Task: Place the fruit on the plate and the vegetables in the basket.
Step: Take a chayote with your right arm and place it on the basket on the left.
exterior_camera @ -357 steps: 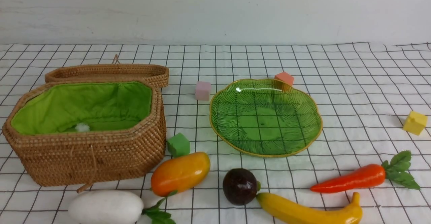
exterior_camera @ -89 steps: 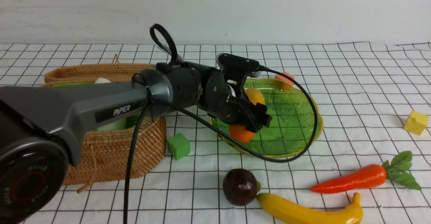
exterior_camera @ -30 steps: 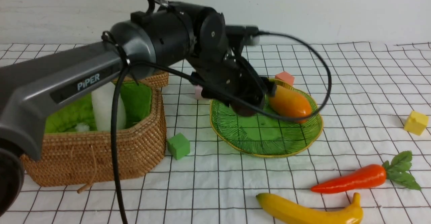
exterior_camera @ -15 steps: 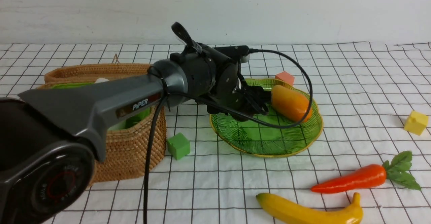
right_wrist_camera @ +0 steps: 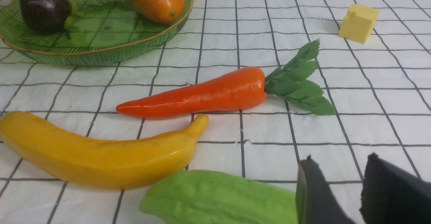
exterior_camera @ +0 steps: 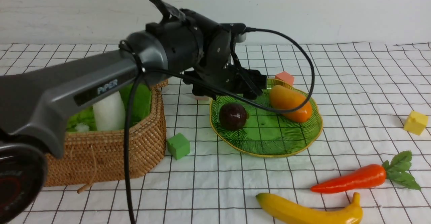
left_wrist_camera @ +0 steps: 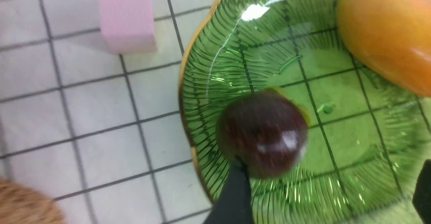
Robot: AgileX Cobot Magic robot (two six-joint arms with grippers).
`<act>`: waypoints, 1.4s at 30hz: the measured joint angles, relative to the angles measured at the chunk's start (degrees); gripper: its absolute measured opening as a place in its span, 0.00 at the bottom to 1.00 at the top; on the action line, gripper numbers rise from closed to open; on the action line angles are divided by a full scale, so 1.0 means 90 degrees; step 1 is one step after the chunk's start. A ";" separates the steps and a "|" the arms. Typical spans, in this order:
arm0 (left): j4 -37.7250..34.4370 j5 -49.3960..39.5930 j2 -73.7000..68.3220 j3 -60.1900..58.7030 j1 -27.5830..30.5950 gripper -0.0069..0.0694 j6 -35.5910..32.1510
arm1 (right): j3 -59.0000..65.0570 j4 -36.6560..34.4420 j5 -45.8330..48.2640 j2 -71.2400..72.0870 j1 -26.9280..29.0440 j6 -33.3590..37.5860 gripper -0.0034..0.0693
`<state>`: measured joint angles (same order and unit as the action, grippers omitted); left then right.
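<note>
Since half a second ago your left gripper has lifted off the plate and let the ball go. It lies on the plate's left side, apart from the mango. Those jaws are spread wide, empty. The radish stands in the basket. Carrot and banana lie on the cloth by your right gripper, its jaws slightly apart, empty.

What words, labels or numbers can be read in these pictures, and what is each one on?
"PiPER": on the grey link of the left arm, soft but readable.
Lettering on the round joint cap: too blurred to read.
No other text in any view.
</note>
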<state>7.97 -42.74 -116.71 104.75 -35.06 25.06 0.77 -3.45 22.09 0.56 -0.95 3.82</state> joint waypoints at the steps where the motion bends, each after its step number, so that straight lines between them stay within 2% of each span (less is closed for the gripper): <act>1: 0.0000 -0.0167 0.0180 0.0000 0.0000 0.89 -0.0151 | 0.0000 0.0000 0.0000 0.0000 0.0000 0.0000 0.38; 5: 0.0000 -0.0935 0.1117 -0.0005 0.0000 0.76 -0.0564 | 0.0000 0.0000 0.0000 0.0000 0.0000 0.0000 0.38; 11: 0.0112 -0.2340 0.3707 0.0021 0.0000 0.35 -0.0736 | 0.0000 0.0000 0.0000 0.0000 0.0000 0.0000 0.38; 13: 0.0160 -0.2617 0.4251 0.0002 0.0000 0.27 -0.0730 | 0.0000 0.0000 0.0000 0.0000 0.0000 0.0000 0.38; 14: 0.0200 -0.2915 0.4867 -0.0158 0.0000 0.18 -0.0714 | 0.0000 0.0000 0.0000 0.0000 0.0000 0.0000 0.38; 16: 0.0240 -0.3138 0.5652 -0.0657 0.0000 0.08 -0.0510 | 0.0000 0.0000 0.0000 0.0000 0.0000 0.0000 0.38; 19: 0.0245 -0.3179 0.6469 -0.1493 0.0000 0.07 -0.0139 | 0.0000 0.0000 0.0000 0.0000 0.0000 0.0000 0.38; 20: 0.0245 -0.3103 0.7155 -0.2360 0.0000 0.07 0.0244 | 0.0000 0.0000 0.0000 0.0000 0.0000 0.0000 0.38; 21: 0.0245 -0.3082 0.7333 -0.2597 0.0000 0.07 0.0282 | 0.0000 0.0000 0.0000 0.0000 0.0000 0.0000 0.38; 23: 0.0245 -0.2507 0.8525 -0.4248 0.0000 0.07 0.0744 | 0.0000 0.0000 0.0000 0.0000 0.0000 0.0000 0.38; 28: 0.0086 -0.1095 1.0376 -0.6664 0.0000 0.07 0.1227 | 0.0000 0.0000 0.0000 0.0000 0.0000 0.0000 0.38; 32: -0.0095 -0.0785 1.0646 -0.7287 0.0000 0.07 0.1186 | 0.0000 0.0000 0.0000 0.0000 0.0000 0.0000 0.38; 42: -0.0103 -0.0494 1.0578 -0.7320 0.0000 0.07 0.0968 | 0.0000 0.0000 0.0000 0.0000 0.0000 0.0000 0.38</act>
<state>7.04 -47.18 -21.50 38.87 -35.06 33.77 0.77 -3.45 22.09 0.56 -0.95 3.82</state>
